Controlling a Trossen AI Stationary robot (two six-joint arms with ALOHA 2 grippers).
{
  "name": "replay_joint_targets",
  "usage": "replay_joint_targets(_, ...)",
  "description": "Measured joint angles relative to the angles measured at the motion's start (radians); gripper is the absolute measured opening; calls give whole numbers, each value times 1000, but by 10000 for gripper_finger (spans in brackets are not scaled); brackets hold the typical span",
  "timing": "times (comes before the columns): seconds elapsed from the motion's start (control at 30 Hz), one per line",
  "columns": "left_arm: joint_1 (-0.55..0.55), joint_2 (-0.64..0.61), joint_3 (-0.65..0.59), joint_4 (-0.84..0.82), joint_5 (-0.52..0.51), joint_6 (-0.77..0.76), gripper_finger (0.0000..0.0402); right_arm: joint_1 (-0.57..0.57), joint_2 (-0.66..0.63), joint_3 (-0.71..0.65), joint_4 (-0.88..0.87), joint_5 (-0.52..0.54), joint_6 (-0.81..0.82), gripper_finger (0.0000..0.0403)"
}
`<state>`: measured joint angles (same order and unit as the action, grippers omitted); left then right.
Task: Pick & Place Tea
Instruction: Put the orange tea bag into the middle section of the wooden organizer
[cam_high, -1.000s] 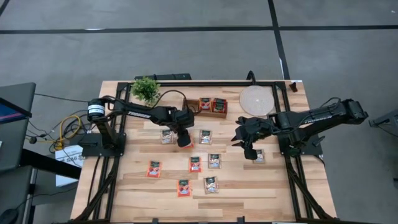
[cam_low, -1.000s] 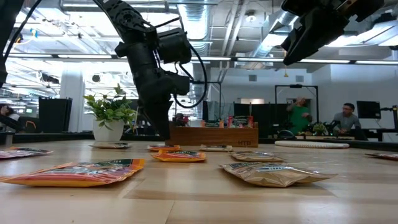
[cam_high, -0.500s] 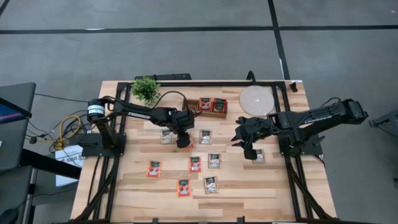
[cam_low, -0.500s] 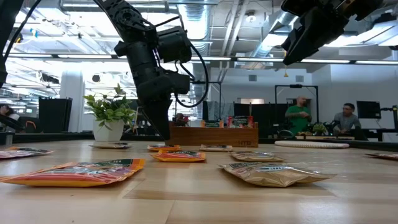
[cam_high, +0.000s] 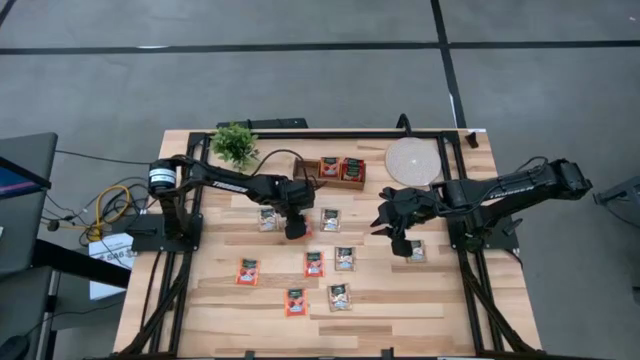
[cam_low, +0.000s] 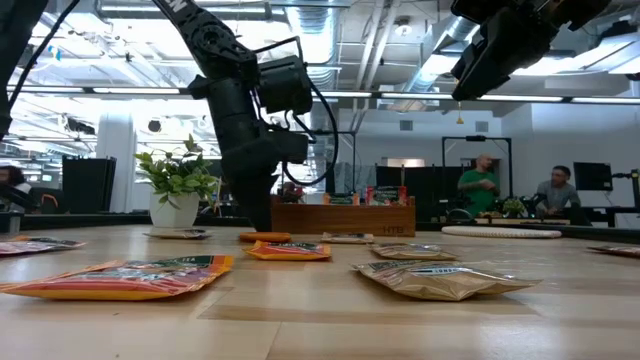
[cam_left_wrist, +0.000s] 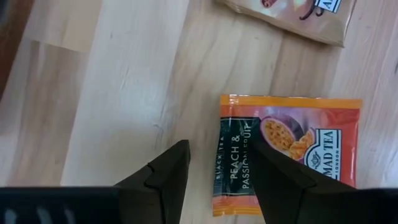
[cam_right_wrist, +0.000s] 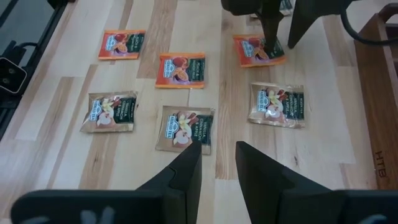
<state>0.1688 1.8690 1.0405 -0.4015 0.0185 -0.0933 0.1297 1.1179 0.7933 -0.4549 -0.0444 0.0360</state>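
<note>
Several tea sachets, red-orange and pale, lie flat on the wooden table (cam_high: 220, 300). My left gripper (cam_left_wrist: 217, 142) is open and points down over one red-orange sachet (cam_left_wrist: 289, 162), low above the table in the low view (cam_low: 257, 222). Its fingers straddle the sachet's dark-band edge (cam_left_wrist: 233, 158), one over the print and one over bare wood. My right gripper (cam_right_wrist: 217, 163) hangs higher, over the table's right part (cam_high: 398, 238), open with nothing between its fingers. A pale sachet (cam_high: 415, 251) lies under it. My left gripper comes at the red-orange sachet from above. One fingertip (cam_left_wrist: 264, 149) stands over its dark band and the other (cam_left_wrist: 177, 155) beside its edge. I cannot tell whether either fingertip touches the sachet. The sachet lies flat on the table.
A brown wooden tray (cam_high: 342, 170) with red-orange sachets in it stands at the far middle, a round pale disc (cam_high: 412, 160) to its right, a potted plant (cam_high: 234, 143) at the far left. Other sachets lie close by (cam_high: 330, 219), (cam_high: 268, 219), (cam_high: 314, 263). People stand in the room behind (cam_low: 480, 185).
My left gripper has sunk toward the red-orange sachet, and its fingers have spread wider apart. The sachets have stayed where they lay.
</note>
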Motion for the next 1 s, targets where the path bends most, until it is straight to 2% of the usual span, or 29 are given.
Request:
replay_joint_targets(0.17, 0, -9, -3, 5, 1, -1, 155, 0, 0, 0, 1, 0, 0, 91)
replay_joint_targets(0.3, 0, -10, -4, 6, 1, -5, 135, 0, 0, 0, 1, 0, 0, 91)
replay_joint_targets(0.53, 1, -10, -5, 5, -15, -6, 81, 1, 0, 0, 1, 0, 0, 91)
replay_joint_targets(0.77, 0, -9, -5, 6, -43, -4, 9, 0, 0, 0, 1, 0, 0, 91)
replay_joint_targets(1.0, -14, -19, -7, 3, -103, 10, 1, 0, 0, 0, 4, 0, 0, 91)
